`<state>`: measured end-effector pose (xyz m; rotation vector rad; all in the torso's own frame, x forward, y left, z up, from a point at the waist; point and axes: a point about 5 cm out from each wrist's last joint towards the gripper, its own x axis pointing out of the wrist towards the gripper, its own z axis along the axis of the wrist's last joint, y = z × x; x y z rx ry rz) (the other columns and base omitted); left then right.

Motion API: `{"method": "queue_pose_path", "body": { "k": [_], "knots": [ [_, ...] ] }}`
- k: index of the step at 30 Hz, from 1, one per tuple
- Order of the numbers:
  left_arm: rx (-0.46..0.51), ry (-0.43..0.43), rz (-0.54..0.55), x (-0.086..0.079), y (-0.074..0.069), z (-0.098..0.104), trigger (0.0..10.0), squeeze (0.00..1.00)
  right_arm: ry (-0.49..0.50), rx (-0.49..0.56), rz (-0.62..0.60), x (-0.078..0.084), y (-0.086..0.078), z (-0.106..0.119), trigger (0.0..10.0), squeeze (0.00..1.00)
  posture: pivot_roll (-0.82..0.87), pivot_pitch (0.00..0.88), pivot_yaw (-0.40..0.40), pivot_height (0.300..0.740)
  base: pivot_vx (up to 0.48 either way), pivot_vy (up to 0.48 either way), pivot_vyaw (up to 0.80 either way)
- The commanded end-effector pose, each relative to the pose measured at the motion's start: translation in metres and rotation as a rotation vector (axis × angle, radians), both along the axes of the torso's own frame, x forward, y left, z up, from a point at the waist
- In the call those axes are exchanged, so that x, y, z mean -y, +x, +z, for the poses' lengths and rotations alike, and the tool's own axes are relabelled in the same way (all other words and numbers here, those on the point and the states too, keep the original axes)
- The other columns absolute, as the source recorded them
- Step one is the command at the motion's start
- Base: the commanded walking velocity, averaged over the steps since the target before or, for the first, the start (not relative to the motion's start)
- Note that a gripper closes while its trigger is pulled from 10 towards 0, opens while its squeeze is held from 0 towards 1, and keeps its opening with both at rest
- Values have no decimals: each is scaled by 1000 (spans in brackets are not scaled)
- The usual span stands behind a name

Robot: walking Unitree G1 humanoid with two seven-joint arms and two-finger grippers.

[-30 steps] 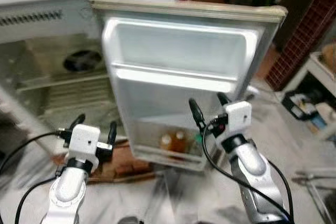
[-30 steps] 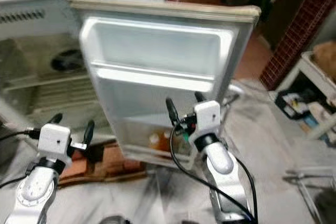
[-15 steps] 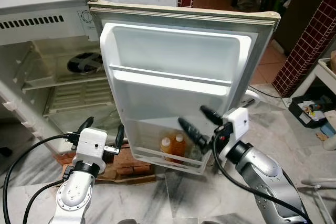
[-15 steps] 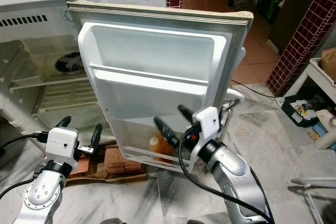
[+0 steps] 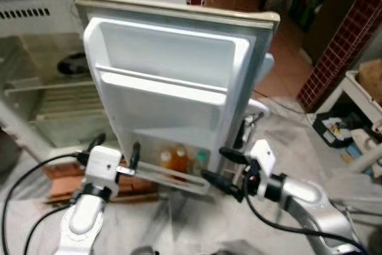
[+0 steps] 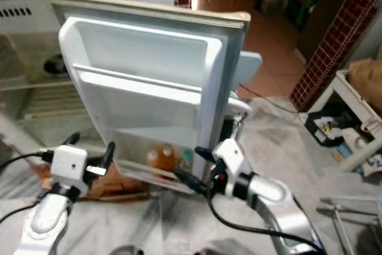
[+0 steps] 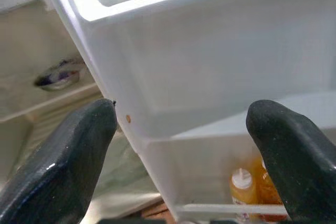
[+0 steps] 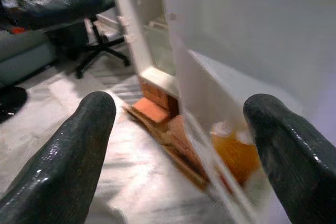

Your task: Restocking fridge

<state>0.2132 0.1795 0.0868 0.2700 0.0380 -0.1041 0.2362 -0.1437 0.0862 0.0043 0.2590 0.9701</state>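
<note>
The fridge door [image 5: 173, 70] stands open, showing its white inner shelves. Its bottom shelf holds two orange bottles [image 5: 173, 159] and a green-capped one [image 5: 202, 159]. My left gripper [image 5: 117, 143] is open, just in front of the door's lower left corner. In the left wrist view, the orange bottles [image 7: 247, 187] lie between its fingers [image 7: 63, 161]. My right gripper [image 5: 213, 163] is open by the door's lower right corner and points left along the bottom shelf. An orange bottle [image 8: 233, 153] shows in its wrist view. Nothing is held.
The fridge body [image 5: 36, 88] stands at the left on red bricks [image 5: 59, 177]. A red brick pillar [image 5: 334, 58], a white cart [image 5: 364, 94] and a black box [image 5: 334, 129] stand at the right. An office chair [image 8: 89, 35] is to the left of the fridge body. Black cables trail from both wrists.
The whole view has shifted and blurred, so the camera moved. My right gripper has dropped and turned its fingers leftward at the door's lower right corner. The left gripper has moved nearer the door's lower left corner.
</note>
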Motion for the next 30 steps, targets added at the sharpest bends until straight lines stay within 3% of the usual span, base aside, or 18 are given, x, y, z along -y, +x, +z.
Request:
{"method": "queue_pose_path", "body": {
  "k": [1, 9, 16, 17, 20, 28, 29, 30],
  "knots": [
    [13, -5, -12, 5, 1, 1, 10000, 0, -42, 38, -47, 12, 7, 0, 10000, 0, 27, 57, 23, 740, 0, 0, 0],
    [-1, 7, 39, 1, -1, -1, 10000, 0, 7, 213, -219, 1, 34, 20, 10000, 0, 27, 55, 25, 740, 0, 0, 348],
    [-103, -21, 157, -10, -9, -15, 10000, 0, 48, 304, -394, -10, 57, 36, 10000, 0, 30, 62, 27, 740, 0, 0, 788],
    [-103, -21, 157, -10, -9, -15, 10000, 0, 48, 304, -394, -10, 57, 36, 10000, 0, 30, 62, 27, 740, 0, 0, 788],
    [-161, -31, 207, -15, -13, -23, 10000, 0, 44, 316, -508, -17, 77, 45, 10000, 0, 35, 63, 26, 740, 0, 0, 662],
    [-216, -12, 182, -11, -8, -27, 10000, 0, 56, 301, -625, -37, 104, 58, 10000, 0, 39, 53, 23, 740, 0, 0, 100],
    [-220, -8, 176, -9, -7, -27, 10000, 0, 158, 269, -600, -48, 107, 68, 10000, 0, 42, 50, 21, 740, 0, 0, 0],
    [-221, -8, 175, -9, -7, -27, 10000, 0, 198, 254, -583, -51, 107, 72, 10000, 0, 42, 50, 21, 740, 0, 0, 0]
  ]
}}
